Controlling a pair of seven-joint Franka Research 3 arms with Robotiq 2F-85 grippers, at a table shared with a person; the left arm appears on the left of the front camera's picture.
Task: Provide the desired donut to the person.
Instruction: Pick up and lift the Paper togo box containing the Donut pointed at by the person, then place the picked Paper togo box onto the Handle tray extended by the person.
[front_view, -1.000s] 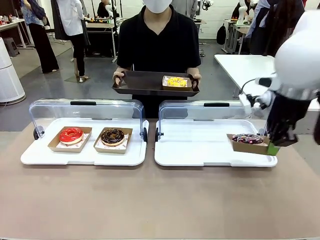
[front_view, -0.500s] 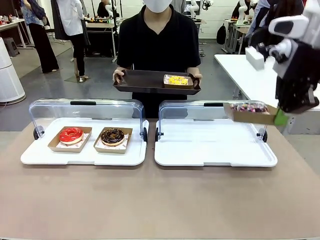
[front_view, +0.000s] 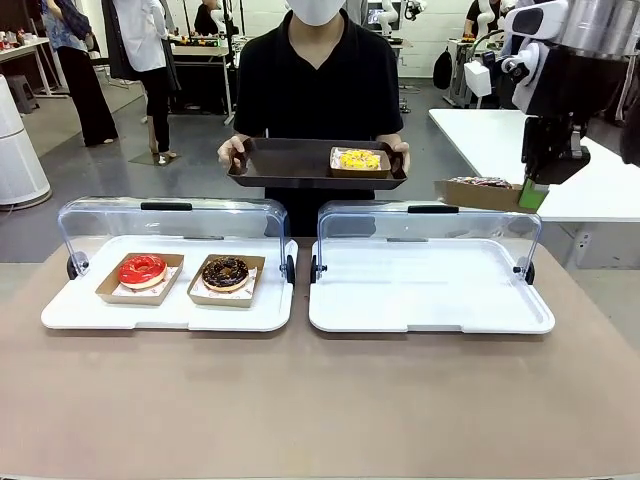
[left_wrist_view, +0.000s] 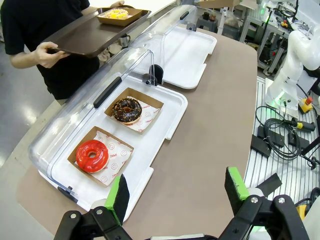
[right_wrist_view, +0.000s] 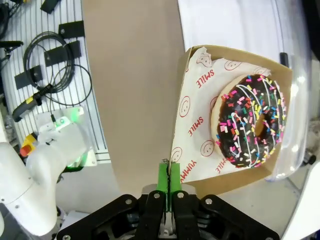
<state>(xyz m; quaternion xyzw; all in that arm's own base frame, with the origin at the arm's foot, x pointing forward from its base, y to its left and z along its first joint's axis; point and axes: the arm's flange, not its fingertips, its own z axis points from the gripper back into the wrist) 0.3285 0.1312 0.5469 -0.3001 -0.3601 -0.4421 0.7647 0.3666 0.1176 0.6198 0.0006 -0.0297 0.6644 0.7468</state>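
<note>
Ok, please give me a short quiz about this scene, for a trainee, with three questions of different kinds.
1. True or false: the right jaws are shut on the edge of the sprinkle donut's box.
2. How many donuts lie in the left case? A) one B) two C) three
3. Fill in: the person's tray already carries a ____ donut.

Key: 1 true. 2 B: the red donut and the chocolate donut. 3 yellow.

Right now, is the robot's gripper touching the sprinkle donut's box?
Touching. In the right wrist view the right gripper pinches the edge of the sprinkle donut's box.
</note>
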